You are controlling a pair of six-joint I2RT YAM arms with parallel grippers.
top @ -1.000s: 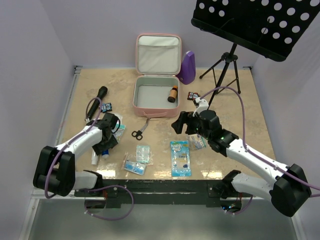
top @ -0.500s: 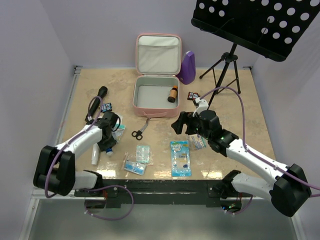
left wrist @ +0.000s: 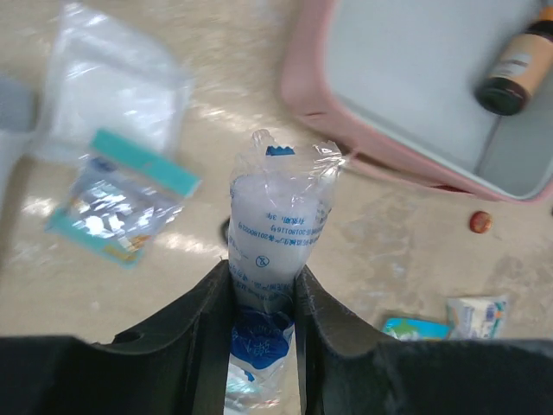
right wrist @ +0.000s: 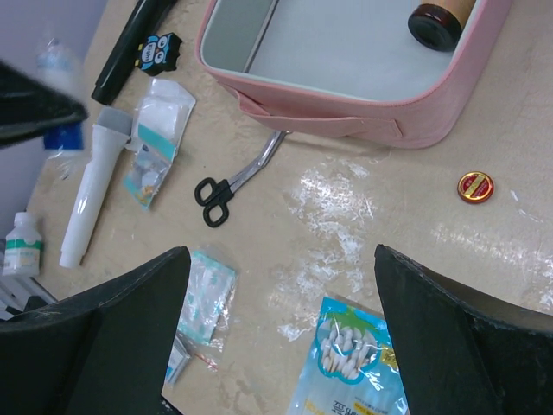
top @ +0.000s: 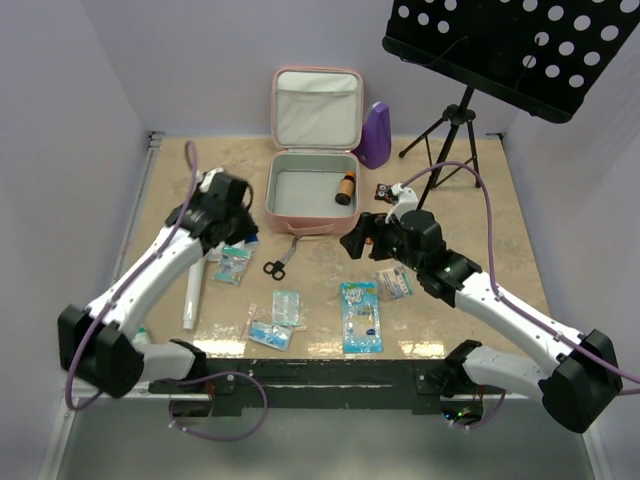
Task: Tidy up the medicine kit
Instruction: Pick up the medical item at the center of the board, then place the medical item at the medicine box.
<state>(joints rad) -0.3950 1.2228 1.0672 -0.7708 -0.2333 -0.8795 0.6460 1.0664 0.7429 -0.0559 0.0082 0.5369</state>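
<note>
The pink medicine kit [top: 300, 218] lies open at the back, lid upright, with a brown bottle [top: 346, 187] inside. My left gripper [top: 228, 200] is raised just left of the kit. It is shut on a clear plastic packet with blue print [left wrist: 275, 216], and in the left wrist view [left wrist: 263, 277] the kit's corner [left wrist: 302, 82] lies ahead to the right. My right gripper [top: 362, 238] is open and empty, hovering right of the kit's front; in the right wrist view [right wrist: 281, 285] the kit's front wall [right wrist: 346, 108] lies ahead.
On the table lie black scissors [top: 277, 262], a white tube [top: 190, 290], clear packets [top: 235, 263] [top: 287, 305] [top: 268, 333], a blue swab packet [top: 361, 316] and a small packet [top: 395, 282]. A red tin [right wrist: 475, 186] lies right of the kit. A purple bottle [top: 375, 135] and a music stand [top: 455, 120] stand behind.
My left gripper has risen from the table's front left and moved back toward the kit with the packet in it. The white tube stays on the table. The right gripper shifted slightly.
</note>
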